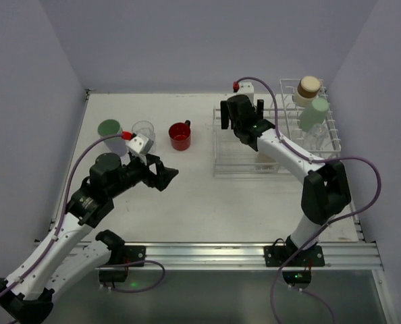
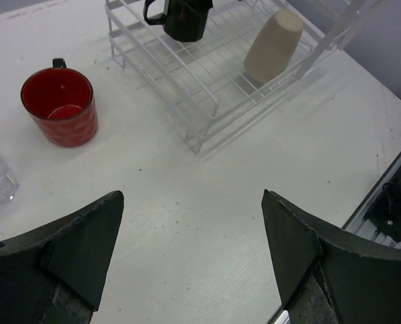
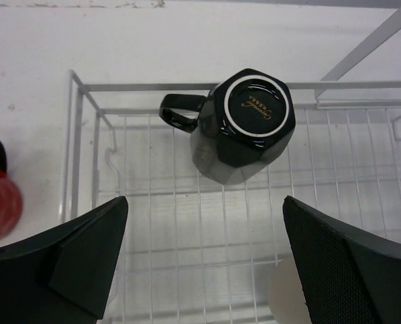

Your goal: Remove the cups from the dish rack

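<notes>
The white wire dish rack (image 1: 249,173) stands at the right. A black-handled mug (image 3: 244,125) sits upside down in its flat basket, and a beige cup (image 2: 273,46) lies tilted there too. A tan-topped cup (image 1: 309,86) and a pale green cup (image 1: 314,112) stand in the upright part. On the table to the left are a red mug (image 1: 180,136), a clear glass (image 1: 143,129) and a tumbler with a green inside (image 1: 109,128). My right gripper (image 3: 205,200) hangs open above the basket, just short of the black mug. My left gripper (image 2: 192,197) is open and empty over bare table, near the red mug (image 2: 59,106).
Purple walls close in the table on three sides. A metal rail (image 1: 241,253) runs along the near edge by the arm bases. The rack's front rim (image 2: 200,128) lies ahead of my left gripper. Bare table lies between the red mug and the rack.
</notes>
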`<control>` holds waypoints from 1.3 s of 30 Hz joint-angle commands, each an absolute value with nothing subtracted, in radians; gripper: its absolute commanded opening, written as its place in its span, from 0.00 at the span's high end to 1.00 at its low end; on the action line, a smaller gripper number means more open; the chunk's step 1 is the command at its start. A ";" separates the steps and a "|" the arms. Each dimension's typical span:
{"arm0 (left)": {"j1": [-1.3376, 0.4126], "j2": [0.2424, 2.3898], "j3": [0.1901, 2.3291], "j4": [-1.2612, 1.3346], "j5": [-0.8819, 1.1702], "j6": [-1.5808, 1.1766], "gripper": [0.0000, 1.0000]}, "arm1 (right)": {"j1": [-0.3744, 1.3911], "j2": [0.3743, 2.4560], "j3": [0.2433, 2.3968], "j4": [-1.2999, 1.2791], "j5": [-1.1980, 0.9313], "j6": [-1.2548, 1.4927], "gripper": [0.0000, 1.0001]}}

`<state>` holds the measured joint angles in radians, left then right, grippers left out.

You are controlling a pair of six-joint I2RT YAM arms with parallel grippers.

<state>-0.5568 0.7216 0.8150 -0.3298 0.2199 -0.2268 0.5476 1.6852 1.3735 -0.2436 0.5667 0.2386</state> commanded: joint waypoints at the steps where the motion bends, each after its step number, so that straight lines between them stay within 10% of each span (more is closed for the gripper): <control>1: -0.558 0.648 0.735 -0.276 0.241 -0.221 0.13 | 0.512 1.750 1.478 -0.278 0.626 0.204 0.01; 35: -0.558 0.624 0.689 -0.275 0.239 -0.203 0.13 | 0.360 2.075 1.781 -0.383 0.387 0.126 0.01; 39: -0.558 0.632 0.690 -0.276 0.222 -0.201 0.13 | 0.361 2.056 1.766 -0.379 0.374 0.135 0.18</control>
<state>-0.5568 0.6308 0.6888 -0.3035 0.2436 -0.2192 0.3599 2.0708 1.7374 -0.3897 0.4023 0.1444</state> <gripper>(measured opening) 0.869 0.853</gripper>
